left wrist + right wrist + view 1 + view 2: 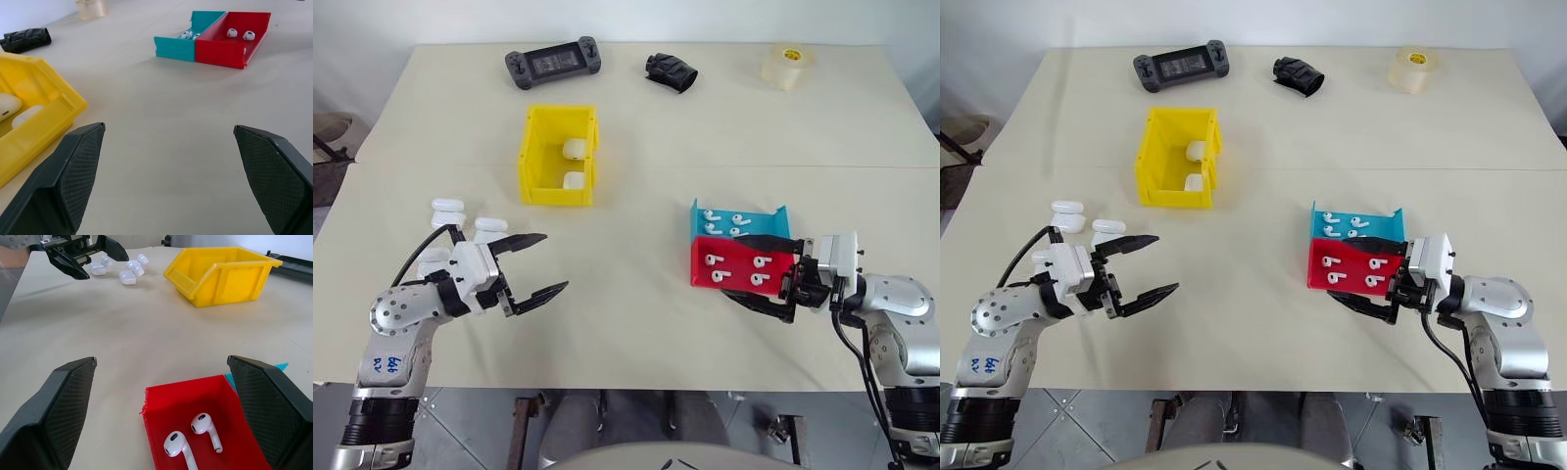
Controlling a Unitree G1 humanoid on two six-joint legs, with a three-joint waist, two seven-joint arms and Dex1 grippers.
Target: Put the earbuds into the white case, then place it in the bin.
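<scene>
The yellow bin [556,194] stands at the table's middle left with two white cases [575,149] inside. Three more white cases [448,206] lie loose at the left, just behind my left gripper [536,264], which hovers open and empty, pointing right. Several earbuds [713,259] lie in a red tray [736,257] and more in the blue tray [764,217] behind it. My right gripper [752,272] is open and empty, pointing left, its fingers straddling the red tray's near right end. In the right wrist view two earbuds [205,423] lie just ahead of the fingers.
A black game controller [553,64], a crumpled black item [671,71] and a clear tape roll [789,66] lie along the table's far edge. Open tabletop stretches between the bin, the trays and the front edge.
</scene>
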